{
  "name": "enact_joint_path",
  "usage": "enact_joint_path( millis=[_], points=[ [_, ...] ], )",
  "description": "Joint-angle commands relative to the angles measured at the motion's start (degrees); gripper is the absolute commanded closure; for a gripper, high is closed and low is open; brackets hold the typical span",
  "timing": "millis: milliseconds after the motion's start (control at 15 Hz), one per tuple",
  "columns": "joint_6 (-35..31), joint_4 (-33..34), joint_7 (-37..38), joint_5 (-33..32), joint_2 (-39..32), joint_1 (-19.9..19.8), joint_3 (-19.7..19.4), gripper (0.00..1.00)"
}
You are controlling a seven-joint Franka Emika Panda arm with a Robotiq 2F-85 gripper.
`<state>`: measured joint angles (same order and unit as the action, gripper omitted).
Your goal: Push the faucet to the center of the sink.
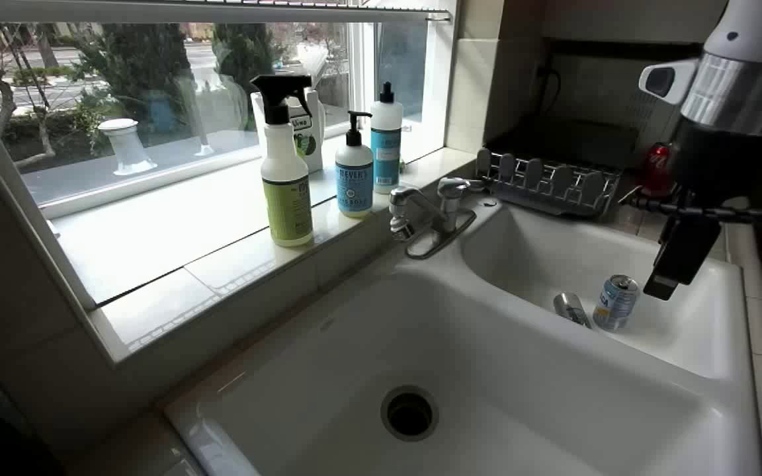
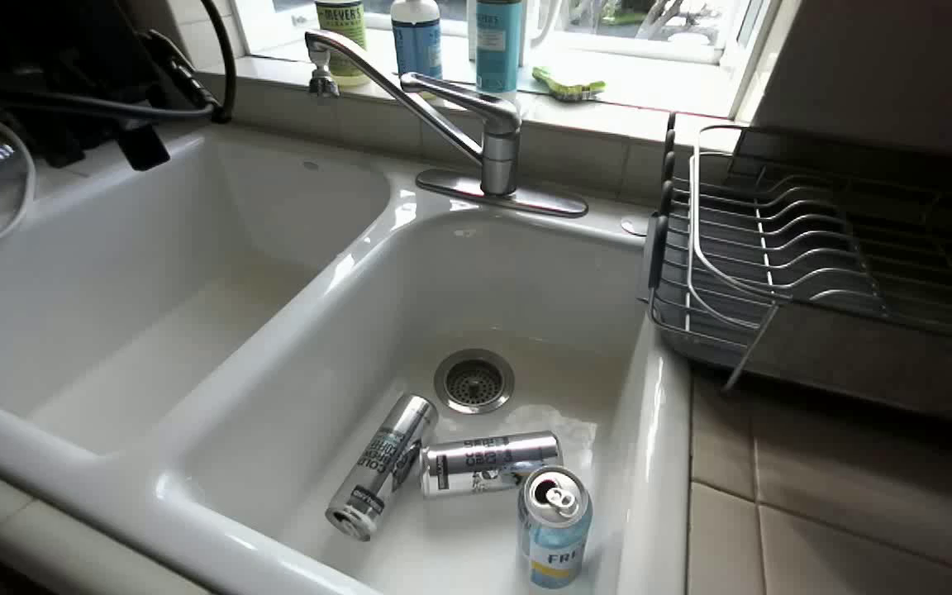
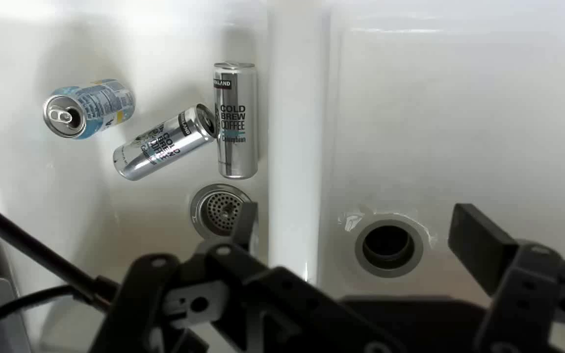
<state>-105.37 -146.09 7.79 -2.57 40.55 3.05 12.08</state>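
Hanging over the white sink (image 2: 663,413), the gripper (image 3: 361,233) is holding its jaws wide apart, the ridge (image 3: 295,147) between the 2 basins showing below it in the wrist view. The chrome faucet (image 2: 499,161) is sitting on the sink's back ledge, its slim spout (image 2: 393,86) pointing toward the side of the wider basin (image 3: 459,122) and running near the window sill (image 1: 235,264); in both exterior views the gripper is standing apart from the faucet. The wider basin is showing a dark round drain (image 1: 409,413). In the smaller basin (image 2: 525,256) 2 silver cans (image 3: 236,147) are lying on their sides near a metal strainer (image 2: 473,384), 1 with its top end touching the other's side, while 1 blue-and-white can (image 2: 554,533) is standing upright close by. Along the sill labelled bottles (image 1: 353,182) are standing, and a wire dish rack (image 2: 815,268) is resting beside the smaller basin.
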Motion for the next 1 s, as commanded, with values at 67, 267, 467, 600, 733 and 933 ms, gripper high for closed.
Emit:
enact_joint_path(
  millis=[67, 267, 467, 600, 733, 933],
  points=[
    [0.16, 0.13, 0.58, -0.59, -0.19, 1.05, -0.85, 0.0],
    [0.16, 0.14, 0.58, -0.59, -0.19, 1.05, -0.85, 0.0],
    [-1.5, 1.55, 0.69, 0.58, -2.07, 1.15, -1.24, 0.0],
    [-3.29, 5.21, 1.6, 1.85, -5.7, 0.92, -1.32, 0.0],
    [-4.09, 10.29, 2.71, 1.91, -9.65, 0.53, -0.76, 0.0],
    [-2.46, 19.4, 6.13, 2.16, -16.19, -0.07, -0.42, 0.0]
  ],
)
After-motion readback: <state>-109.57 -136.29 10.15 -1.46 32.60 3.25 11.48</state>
